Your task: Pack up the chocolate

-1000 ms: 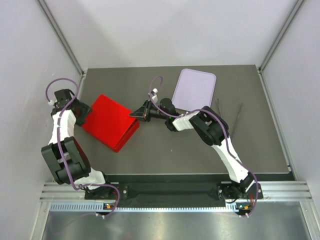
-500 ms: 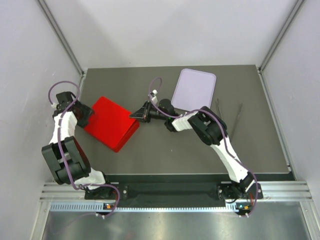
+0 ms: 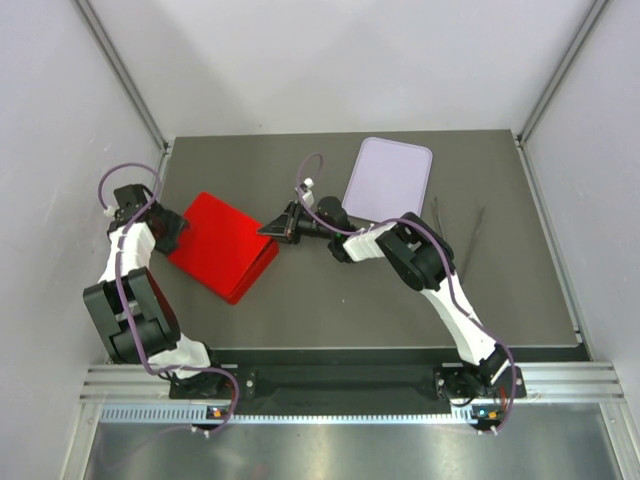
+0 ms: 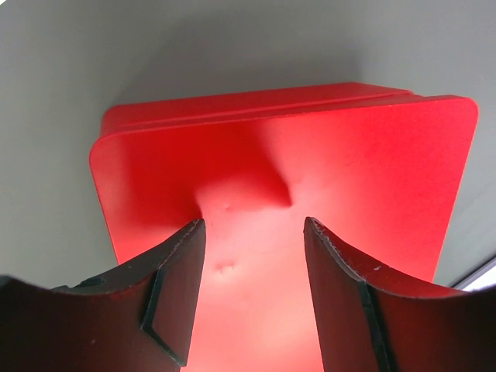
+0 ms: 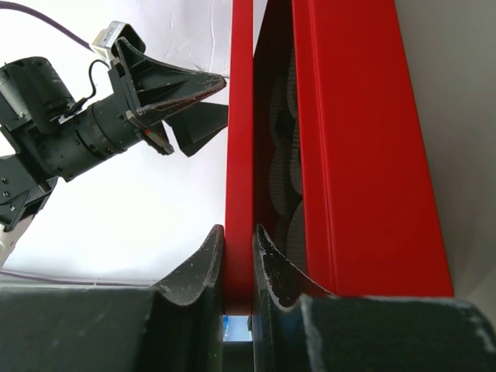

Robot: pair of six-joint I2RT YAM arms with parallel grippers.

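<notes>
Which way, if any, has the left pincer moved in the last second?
Yes: slightly rightward in the top view, away from the table's left edge, the left pincer closing in on the red lid.

- red lid, flat, square, rounded corners, sits over the red box, left-centre of the table
- right wrist view: lid edge stands apart from box wall, with a narrow gap between
- dark grey fluted paper cups show inside that gap
- lavender tray, far centre-right, apart from the box
- two thin dark sticks right of the tray, possibly tongs, too thin to tell
- pale enclosure walls; metal rail along the near edge
</notes>
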